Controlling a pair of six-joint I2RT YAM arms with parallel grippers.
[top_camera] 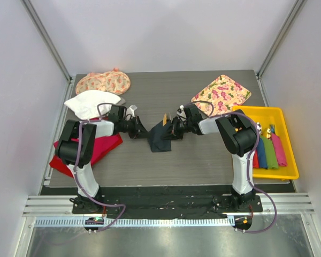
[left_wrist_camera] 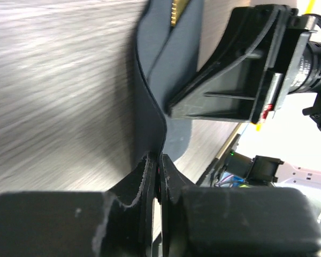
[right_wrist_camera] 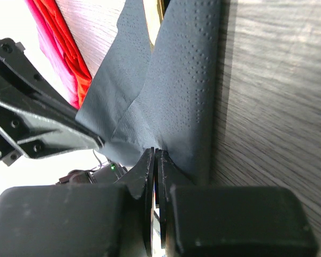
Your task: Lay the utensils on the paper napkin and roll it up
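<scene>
Pinched shut on opposite edges of the paper napkin (top_camera: 161, 138) are my left hand (left_wrist_camera: 158, 160) and right hand (right_wrist_camera: 154, 155), mid-worktop (top_camera: 203, 155). Two utensils sit inside the fold; rolling, I judge, is barely started.

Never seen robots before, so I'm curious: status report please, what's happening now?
Left hand shut on paper napkin edge. Right hand shut on its other side. Utensil tips peeking from the fold. Red cloth well aside.
</scene>
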